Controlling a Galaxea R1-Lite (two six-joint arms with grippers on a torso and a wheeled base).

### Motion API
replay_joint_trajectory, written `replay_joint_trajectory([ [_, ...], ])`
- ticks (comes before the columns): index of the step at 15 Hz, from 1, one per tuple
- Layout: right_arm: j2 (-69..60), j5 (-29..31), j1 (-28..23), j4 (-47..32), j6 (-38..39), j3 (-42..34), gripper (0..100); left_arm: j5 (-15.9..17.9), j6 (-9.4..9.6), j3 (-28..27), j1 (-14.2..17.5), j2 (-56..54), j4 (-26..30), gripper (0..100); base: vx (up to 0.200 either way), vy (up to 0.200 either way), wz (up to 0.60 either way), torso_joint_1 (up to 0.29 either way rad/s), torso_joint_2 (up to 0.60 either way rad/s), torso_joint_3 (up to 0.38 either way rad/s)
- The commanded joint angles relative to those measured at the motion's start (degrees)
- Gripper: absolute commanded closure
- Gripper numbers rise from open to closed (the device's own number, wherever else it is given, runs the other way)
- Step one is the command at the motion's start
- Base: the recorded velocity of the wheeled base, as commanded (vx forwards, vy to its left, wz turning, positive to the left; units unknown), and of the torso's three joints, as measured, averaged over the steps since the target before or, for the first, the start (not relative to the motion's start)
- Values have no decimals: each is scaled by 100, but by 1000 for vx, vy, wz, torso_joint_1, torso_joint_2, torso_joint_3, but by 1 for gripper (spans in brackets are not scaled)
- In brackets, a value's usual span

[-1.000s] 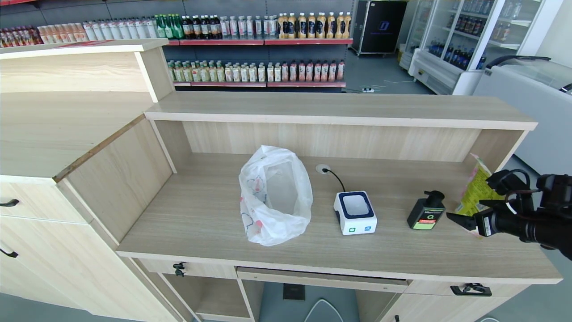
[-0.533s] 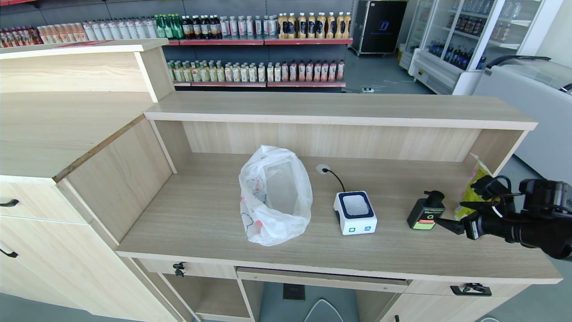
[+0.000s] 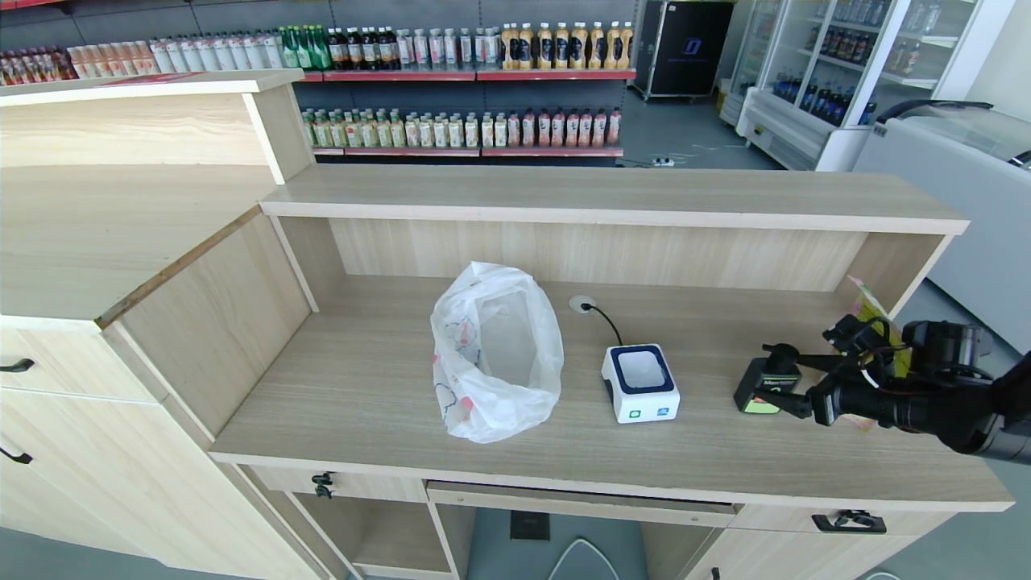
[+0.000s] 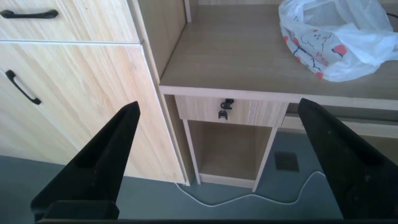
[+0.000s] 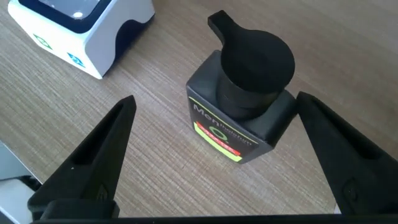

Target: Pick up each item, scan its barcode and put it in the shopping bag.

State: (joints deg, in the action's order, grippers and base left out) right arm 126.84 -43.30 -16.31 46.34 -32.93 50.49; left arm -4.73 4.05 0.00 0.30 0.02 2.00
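1. A wooden shop counter (image 3: 362, 387) stands before the drink shelves (image 3: 467, 72).
2. The right claw (image 3: 778, 375) is wide open. The black pump bottle (image 5: 245, 93) stands between its fingers, not gripped.
3. Beyond the bottle from this claw is the scanner (image 3: 640, 383), and farther on the shopping bag (image 3: 495, 350).
4. The left claw (image 4: 217, 112) is wide open too and holds nothing.

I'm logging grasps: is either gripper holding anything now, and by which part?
Nothing is held. The right gripper has its fingers open at the black pump bottle, not closed on it. The left gripper is open and empty.
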Motion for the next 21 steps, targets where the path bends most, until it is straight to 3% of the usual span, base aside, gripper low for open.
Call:
replay_joint_trajectory([
  [1,183,-56,49,-2,-12,66,0,-2,0,0,-4,-2,2,0,0,0,0,0,0,0],
  [3,315,-293,93,-2,-161,57,0,-2,0,0,5,-2,2,0,0,0,0,0,0,0],
  [21,772,-170,374,-2,-267,400,0,-2,0,0,5,-2,2,0,0,0,0,0,0,0],
])
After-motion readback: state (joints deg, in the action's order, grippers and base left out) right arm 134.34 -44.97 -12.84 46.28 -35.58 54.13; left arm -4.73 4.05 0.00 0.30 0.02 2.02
